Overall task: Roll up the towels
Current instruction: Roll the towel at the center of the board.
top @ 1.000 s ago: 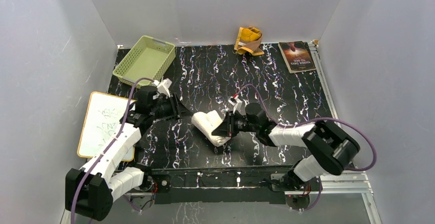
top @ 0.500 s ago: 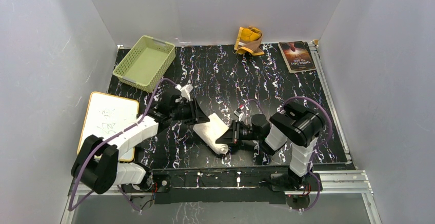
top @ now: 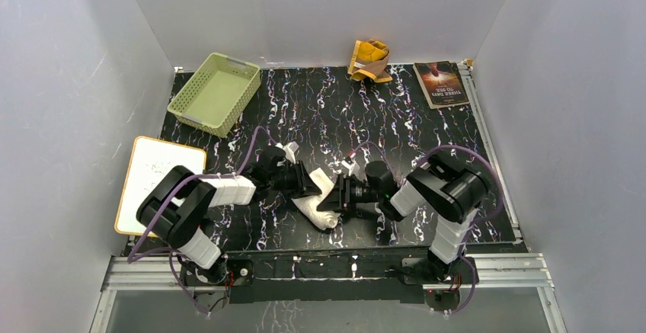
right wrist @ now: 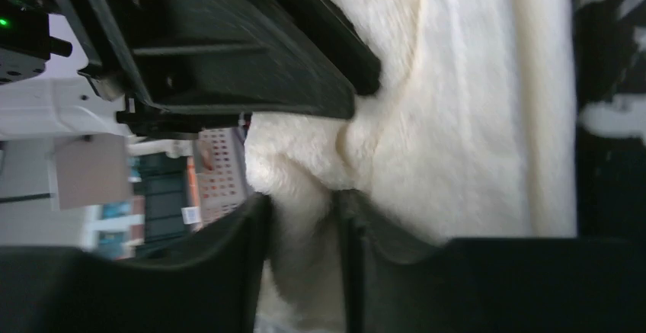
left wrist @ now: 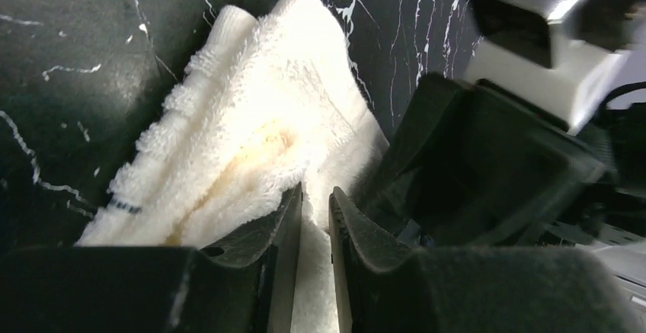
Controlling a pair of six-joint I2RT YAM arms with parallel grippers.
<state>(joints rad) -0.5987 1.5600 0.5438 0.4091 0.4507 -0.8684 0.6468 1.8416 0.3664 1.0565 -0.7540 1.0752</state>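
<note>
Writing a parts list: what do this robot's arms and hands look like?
Both the left arm and right arm alternate white link shells with bulky black joints, and a purple cable loops along each. The left hand and right hand have two black fingers, plus a small white camera block at the wrist.

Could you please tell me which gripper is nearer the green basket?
Left. The left gripper is on the white towel, down and right of the basket in the overhead view; the right gripper is on the same towel, farther right.
</note>
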